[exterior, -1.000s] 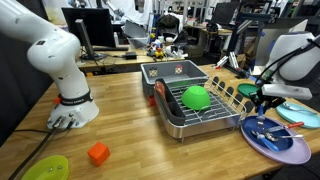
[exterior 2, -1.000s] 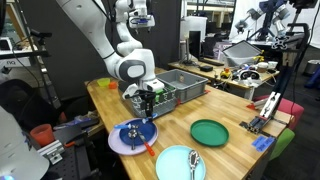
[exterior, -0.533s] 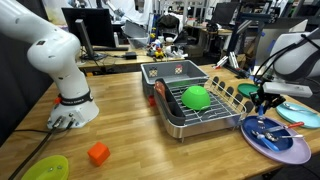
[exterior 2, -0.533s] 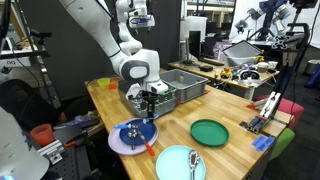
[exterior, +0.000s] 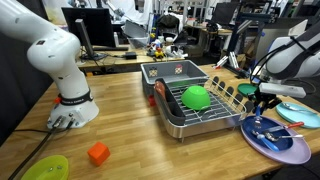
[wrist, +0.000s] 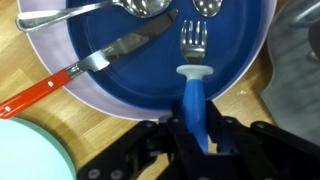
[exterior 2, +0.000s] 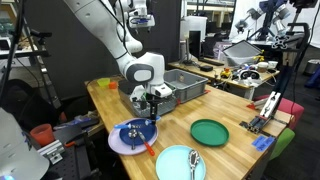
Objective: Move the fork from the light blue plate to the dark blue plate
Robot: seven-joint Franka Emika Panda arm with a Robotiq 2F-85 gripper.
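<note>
My gripper [wrist: 197, 138] is shut on the blue handle of the fork [wrist: 192, 60], whose metal tines point out over the dark blue plate [wrist: 140, 85]. The fork hangs just above the plate's near edge. In both exterior views the gripper [exterior: 265, 102] [exterior 2: 152, 108] is right above the dark blue plate [exterior: 290, 150] [exterior 2: 122, 146]. The light blue plate [exterior 2: 176, 165] lies beside it with a spoon on it. Its pale edge shows in the wrist view [wrist: 25, 150], and in an exterior view [exterior: 300, 114] it lies behind the dark blue plate.
An orange-handled knife [wrist: 90, 63] and two spoons [wrist: 148, 8] lie on the dark blue plate. A dish rack [exterior: 195, 112] with a green bowl [exterior: 195, 97] stands next to it. A dark green plate [exterior 2: 209, 131], an orange block [exterior: 98, 153] and a yellow-green plate [exterior: 45, 168] are on the table.
The arm has shifted slightly, while the gripper stays over the dark blue plate with the fork in it.
</note>
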